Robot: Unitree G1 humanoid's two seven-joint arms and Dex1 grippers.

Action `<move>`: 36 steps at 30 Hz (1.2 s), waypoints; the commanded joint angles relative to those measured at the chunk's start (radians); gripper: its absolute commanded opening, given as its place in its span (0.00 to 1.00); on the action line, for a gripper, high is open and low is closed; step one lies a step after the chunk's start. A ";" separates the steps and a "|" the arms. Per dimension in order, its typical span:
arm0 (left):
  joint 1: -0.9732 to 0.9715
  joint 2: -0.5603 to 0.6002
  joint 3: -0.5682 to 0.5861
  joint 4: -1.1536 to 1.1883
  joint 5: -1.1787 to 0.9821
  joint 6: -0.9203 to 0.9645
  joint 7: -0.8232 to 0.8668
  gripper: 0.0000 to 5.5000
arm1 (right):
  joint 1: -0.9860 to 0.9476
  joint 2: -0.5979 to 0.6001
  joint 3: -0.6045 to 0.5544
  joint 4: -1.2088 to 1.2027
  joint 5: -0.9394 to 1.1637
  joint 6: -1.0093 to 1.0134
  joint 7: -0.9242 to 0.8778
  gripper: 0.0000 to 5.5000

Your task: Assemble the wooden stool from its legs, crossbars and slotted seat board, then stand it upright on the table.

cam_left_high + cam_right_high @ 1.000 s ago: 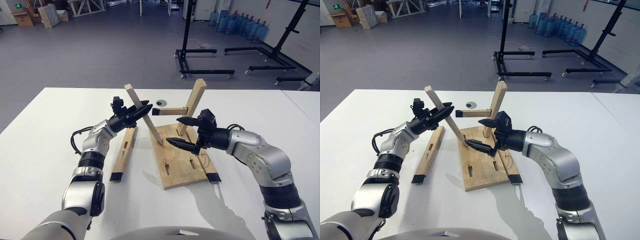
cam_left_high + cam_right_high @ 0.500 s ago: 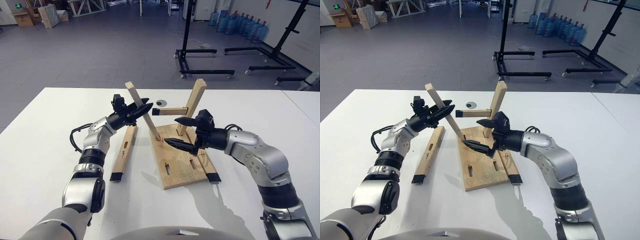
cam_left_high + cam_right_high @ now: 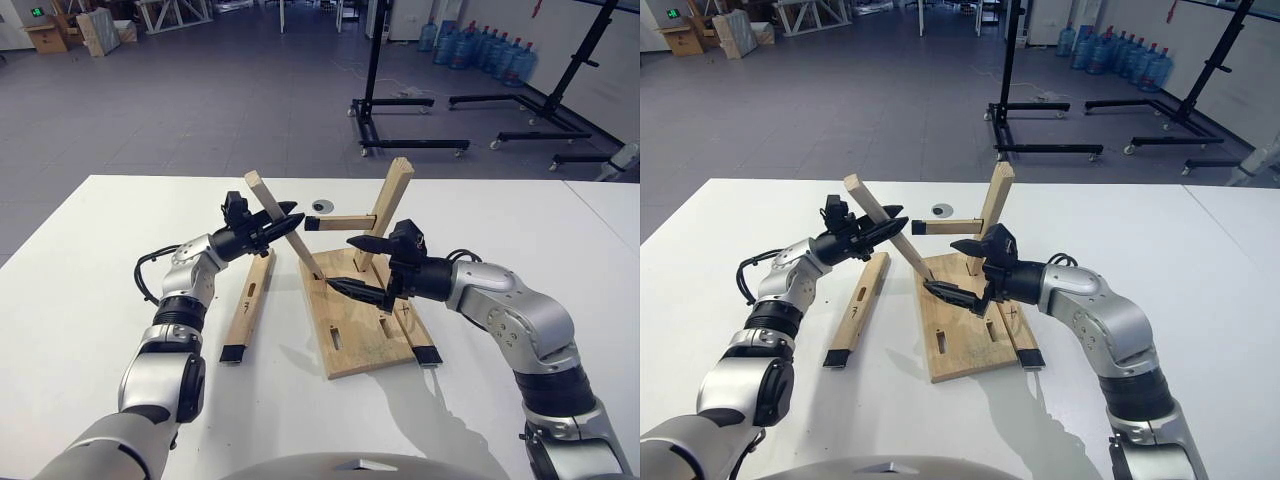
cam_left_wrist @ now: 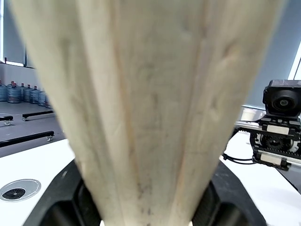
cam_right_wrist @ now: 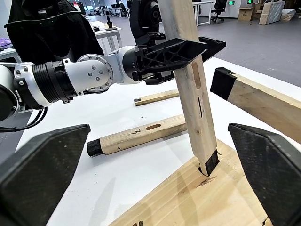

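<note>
Pinching a tilted leg (image 3: 310, 258) into the seat board (image 3: 362, 345), the left gripper (image 3: 290, 222) faced the spread right gripper (image 3: 344, 263); one upright leg (image 3: 392, 195) stood fitted, a loose leg (image 3: 248, 305) waited.

Left gripper (image 3: 283, 219) clamped on a tilted leg (image 3: 306, 254), right gripper (image 3: 357, 265) gaping (both arms stretched forward)

The left gripper (image 3: 900, 221) is closed on a tilted leg (image 3: 914, 256). The lower end of this leg touches the seat board (image 3: 962, 340), which lies flat on the white table (image 3: 1200, 300). The right gripper (image 3: 942, 263) is well above the board, with its fingers apart. A second leg (image 3: 993, 212) stands on the far part of the board, and a crossbar (image 3: 945, 227) sticks out from it. A loose leg (image 3: 857, 309) lies on the table beside the board.
</note>
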 commanded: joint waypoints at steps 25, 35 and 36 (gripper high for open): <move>-0.073 0.099 -0.111 -0.019 0.098 0.180 -0.067 0.37 | 0.003 0.001 0.028 -0.020 0.001 -0.012 -0.012 0.98; -0.112 0.115 -0.157 -0.092 0.122 0.254 -0.056 0.37 | -0.004 0.007 0.037 -0.016 -0.001 -0.014 -0.016 0.98; -0.113 0.118 -0.165 -0.096 0.131 0.244 -0.058 0.37 | -0.005 0.008 0.039 -0.016 -0.002 -0.015 -0.017 0.98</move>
